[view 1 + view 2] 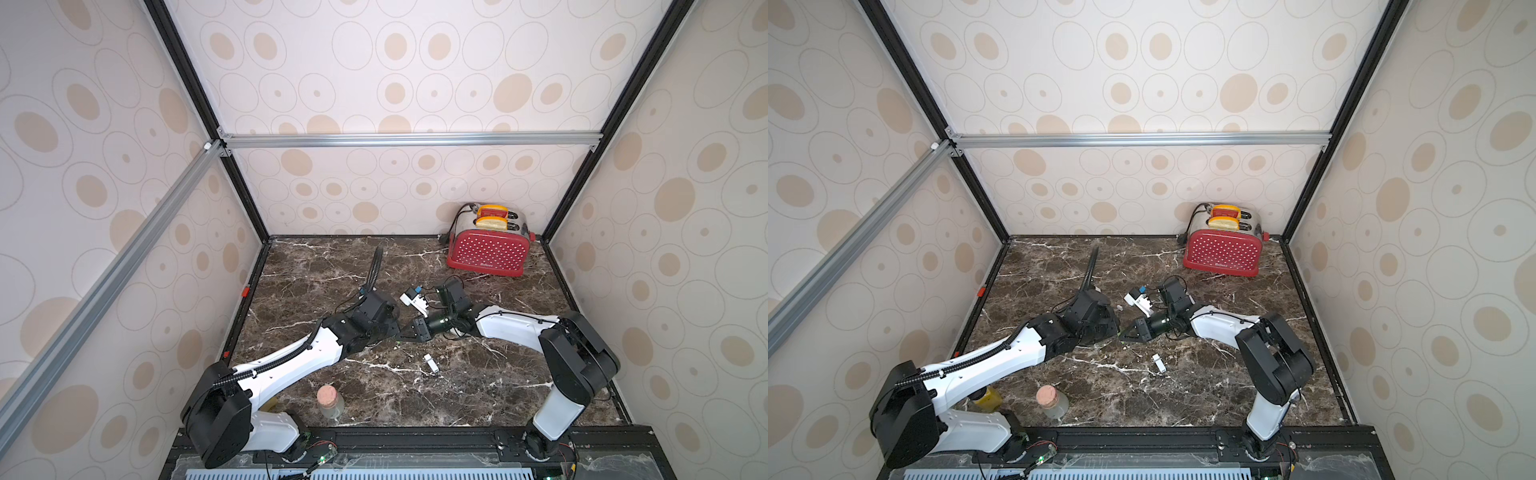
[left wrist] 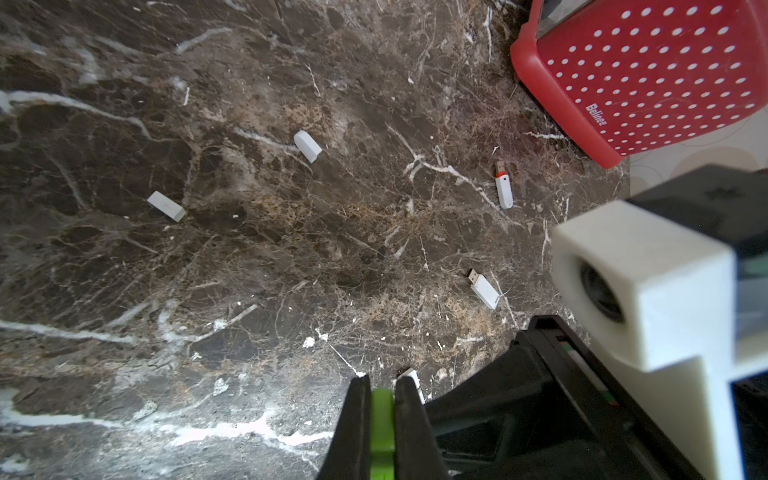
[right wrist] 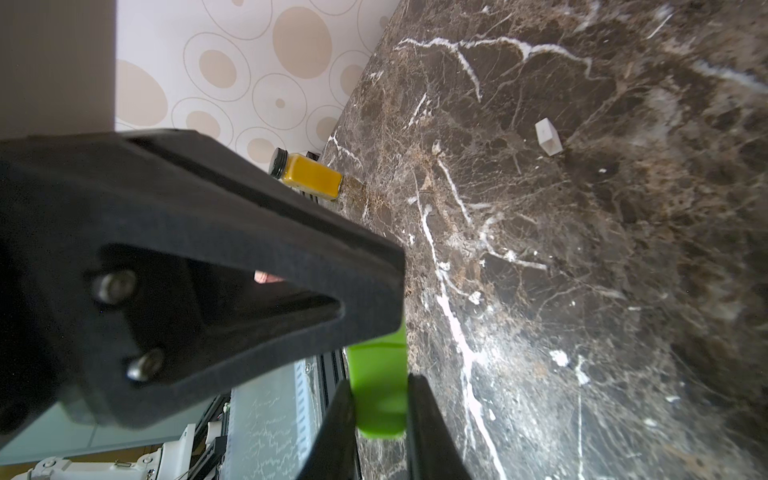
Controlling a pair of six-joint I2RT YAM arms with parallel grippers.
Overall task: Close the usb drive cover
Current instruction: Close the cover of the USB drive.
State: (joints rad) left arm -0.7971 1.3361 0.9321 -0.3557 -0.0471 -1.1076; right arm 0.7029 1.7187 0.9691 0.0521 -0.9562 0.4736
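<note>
Remote op here. The marble table (image 1: 519,291) fills the floor, and both arms come in from the near edge and meet mid-table. The red toaster (image 1: 488,249) sits far right. My left gripper (image 2: 382,384) is clamped tight on the green usb drive (image 3: 377,365). The right gripper (image 3: 380,386) pinches the same drive from the opposite side, so it sits between both sets of jaws, tip to tip. I can't tell if the cover is fully on. A white usb drive (image 1: 431,363) lies just near-right of the grippers. The left wrist view shows two loose white caps (image 2: 307,145) on the marble.
</note>
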